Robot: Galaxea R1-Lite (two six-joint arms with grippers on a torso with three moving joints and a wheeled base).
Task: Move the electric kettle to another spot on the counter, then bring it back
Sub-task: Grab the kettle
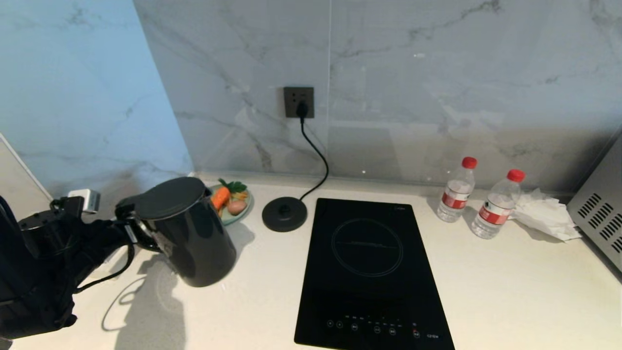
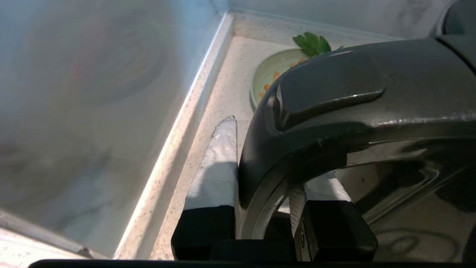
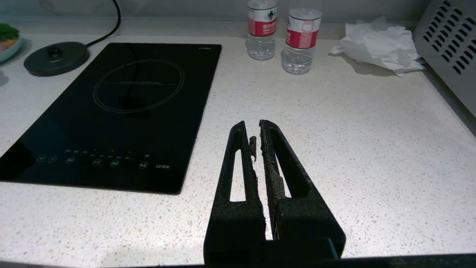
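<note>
Left pincer (image 2: pixel 260 175) clamped on kettle (image 1: pixel 187 231) handle, kettle upright on tabletop (image 1: pixel 510 291) left of base (image 1: pixel 285 214), so return path runs right; right pincer (image 3: pixel 257 149) near-shut, empty.

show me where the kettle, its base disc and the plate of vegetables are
kettle (image 1: pixel 201 243), head view, on its glossy side wall.
base disc (image 1: pixel 285 214), head view, on its flat top.
plate (image 1: pixel 241 212), head view, on its front rim.
</note>
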